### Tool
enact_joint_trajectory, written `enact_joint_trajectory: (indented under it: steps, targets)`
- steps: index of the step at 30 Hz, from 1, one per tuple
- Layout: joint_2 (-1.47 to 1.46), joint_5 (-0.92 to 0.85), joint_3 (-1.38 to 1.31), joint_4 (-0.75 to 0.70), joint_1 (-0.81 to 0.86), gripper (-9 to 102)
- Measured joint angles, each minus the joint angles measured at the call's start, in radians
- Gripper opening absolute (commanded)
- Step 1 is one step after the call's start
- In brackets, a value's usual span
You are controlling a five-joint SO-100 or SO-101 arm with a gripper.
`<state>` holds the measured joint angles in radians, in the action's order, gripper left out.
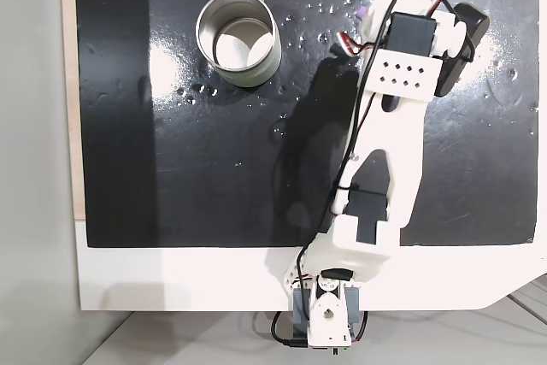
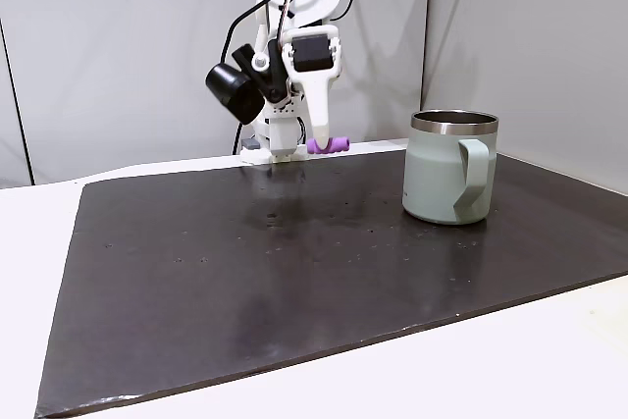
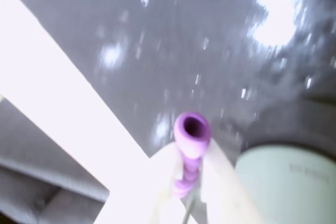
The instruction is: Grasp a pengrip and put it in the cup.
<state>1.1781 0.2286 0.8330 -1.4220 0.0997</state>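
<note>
While the white gripper (image 3: 190, 182) hangs above the dark mat (image 2: 294, 262), its two fingers are pressed onto the purple pengrip (image 3: 192, 132), pinching it between the tips; in the wrist view the piece pokes out past the fingertips with its open hollow end facing the camera, blurred. In a fixed view from the side the gripper (image 2: 319, 141) points down and the pengrip (image 2: 329, 144) sticks out sideways from the fingertip, clear of the mat, lifted, not touching anything but the fingers. Seen from above in a fixed view, only a small purple bit of the pengrip (image 1: 362, 15) shows at the edge of the arm (image 1: 389, 151), to the right of the cup (image 1: 238, 38) and well apart from it. Cup (image 2: 451, 166) is a pale grey-green metal mug with a shiny rim, upright on the mat, handle toward the side camera; its wall fills the lower right corner in the wrist view (image 3: 286, 182). Its inside looks bare from above. Mat is glossy with white specks and droplets around the cup. A black camera module (image 2: 234, 93) sits on the arm left of the gripper in the side view.
</note>
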Motion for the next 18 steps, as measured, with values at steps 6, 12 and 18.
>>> enact_joint_trajectory:
  steps: [6,12,18]
  targets:
    - [0.12,0.025,0.005,-0.023,-0.106,0]
    - [0.207,0.071,0.014,-0.023,-0.215,0]
    - [0.219,0.126,0.02,-0.008,-0.291,0]
